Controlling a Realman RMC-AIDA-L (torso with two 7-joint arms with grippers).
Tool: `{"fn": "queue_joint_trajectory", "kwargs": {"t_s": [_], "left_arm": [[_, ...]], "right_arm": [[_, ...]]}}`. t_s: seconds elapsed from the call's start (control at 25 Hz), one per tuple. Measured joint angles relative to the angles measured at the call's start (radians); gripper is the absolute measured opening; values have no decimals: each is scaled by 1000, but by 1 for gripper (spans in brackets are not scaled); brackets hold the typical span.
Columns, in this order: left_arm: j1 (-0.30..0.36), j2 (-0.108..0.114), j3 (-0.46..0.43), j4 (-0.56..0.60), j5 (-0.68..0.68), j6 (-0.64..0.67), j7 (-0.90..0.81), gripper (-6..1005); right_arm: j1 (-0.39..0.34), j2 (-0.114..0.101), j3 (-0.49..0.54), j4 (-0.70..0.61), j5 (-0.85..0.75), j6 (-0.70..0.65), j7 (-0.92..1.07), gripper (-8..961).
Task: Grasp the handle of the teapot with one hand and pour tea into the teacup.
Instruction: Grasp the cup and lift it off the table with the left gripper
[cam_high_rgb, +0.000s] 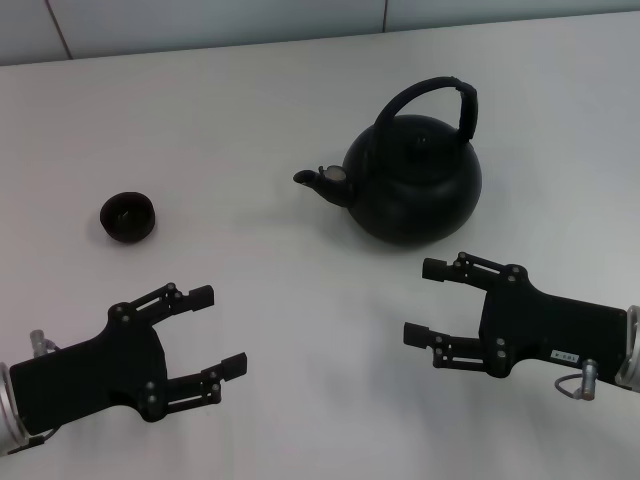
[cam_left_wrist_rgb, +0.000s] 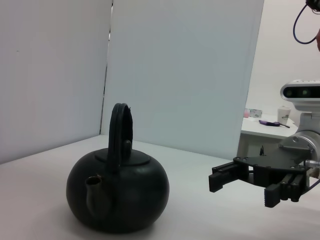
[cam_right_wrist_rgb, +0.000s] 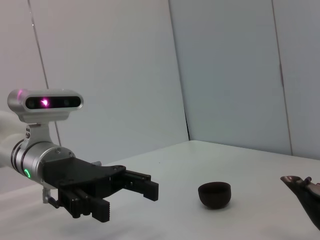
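The black teapot (cam_high_rgb: 415, 183) stands on the white table right of centre, its stubby spout pointing left toward the teacup (cam_high_rgb: 127, 216). Its arched black handle (cam_high_rgb: 440, 97) rises over the lid, with a thicker wrapped section on the right. The tiny dark teacup sits alone at the left, also seen in the right wrist view as the teacup (cam_right_wrist_rgb: 215, 194). My right gripper (cam_high_rgb: 424, 300) is open, in front of the teapot and apart from it. My left gripper (cam_high_rgb: 218, 330) is open at the near left, below the cup. The left wrist view shows the teapot (cam_left_wrist_rgb: 118, 192) and the right gripper (cam_left_wrist_rgb: 243, 190).
The white table (cam_high_rgb: 280, 120) reaches back to a pale wall. In the left wrist view a second table with small objects (cam_left_wrist_rgb: 272, 121) stands far behind the right arm.
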Motion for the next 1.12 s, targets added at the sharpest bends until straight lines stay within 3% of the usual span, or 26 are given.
{"fn": "queue_joint_trajectory", "kwargs": {"t_s": [0.76,1.12], "left_arm": [[0,0,-8,-3,-1,1,0,854],[-3,1,-95,-31,-106,-10,7,854]], "right_arm": [[0,0,0,0,0,0,0,824],[0,-2,0,-4,0,-8,0,824]]}}
